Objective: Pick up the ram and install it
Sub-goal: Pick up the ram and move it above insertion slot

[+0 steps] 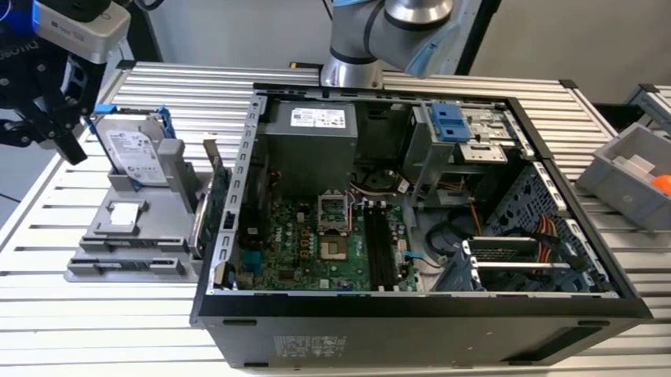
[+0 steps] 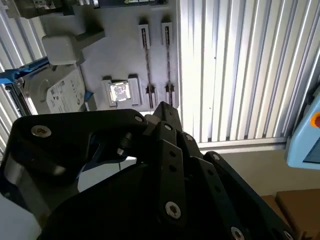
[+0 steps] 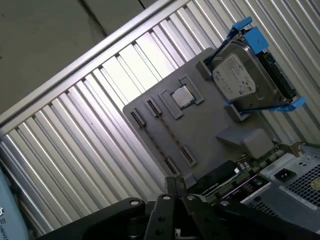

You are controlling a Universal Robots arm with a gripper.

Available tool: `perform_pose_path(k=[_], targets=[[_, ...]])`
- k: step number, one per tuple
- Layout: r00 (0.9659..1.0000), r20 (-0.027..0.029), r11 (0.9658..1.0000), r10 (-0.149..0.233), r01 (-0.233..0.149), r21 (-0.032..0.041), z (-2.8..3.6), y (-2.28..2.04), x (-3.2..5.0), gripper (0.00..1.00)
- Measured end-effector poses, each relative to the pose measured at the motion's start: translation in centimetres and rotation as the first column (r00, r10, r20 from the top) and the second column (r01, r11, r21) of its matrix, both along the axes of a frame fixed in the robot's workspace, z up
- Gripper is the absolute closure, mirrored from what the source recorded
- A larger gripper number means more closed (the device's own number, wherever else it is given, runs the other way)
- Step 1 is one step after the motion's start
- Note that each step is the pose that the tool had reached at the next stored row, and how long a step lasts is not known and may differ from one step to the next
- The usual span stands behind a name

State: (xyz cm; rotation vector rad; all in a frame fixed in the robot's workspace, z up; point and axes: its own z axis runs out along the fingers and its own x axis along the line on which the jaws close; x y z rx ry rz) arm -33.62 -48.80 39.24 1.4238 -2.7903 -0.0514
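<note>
Exterior view: my pincer [image 1: 58,133] hangs near gray fixture [image 1: 163,239], on exterior view's left of open case [image 1: 419,302]. Second wrist view: tips pressed together, empty; ram [image 2: 147,62] seems edge-up in fixture slot. First wrist view: same. Light, stiff, fragile, I judge; pinch flat faces mid-length.

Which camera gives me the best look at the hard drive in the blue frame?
The first wrist view: the hard drive shows its whole labelled face and blue frame. The exterior view shows it upright on the grey holder. The second wrist view shows part, the rest behind the gripper.
</note>
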Motion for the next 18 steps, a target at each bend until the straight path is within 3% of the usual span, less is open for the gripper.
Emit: perform_pose_path(k=[11,14,18], targets=[[0.9959,0.0003,0.9959,0.09,-0.09,0.0,0.0,0.01,-0.09,1.0],[0.9919,0.0004,0.9919,0.127,-0.127,0.0,0.0,0.01,-0.11,1.0],[0.9841,0.0007,0.9841,0.178,-0.178,0.0001,-0.02,0.01,-0.12,1.0]])
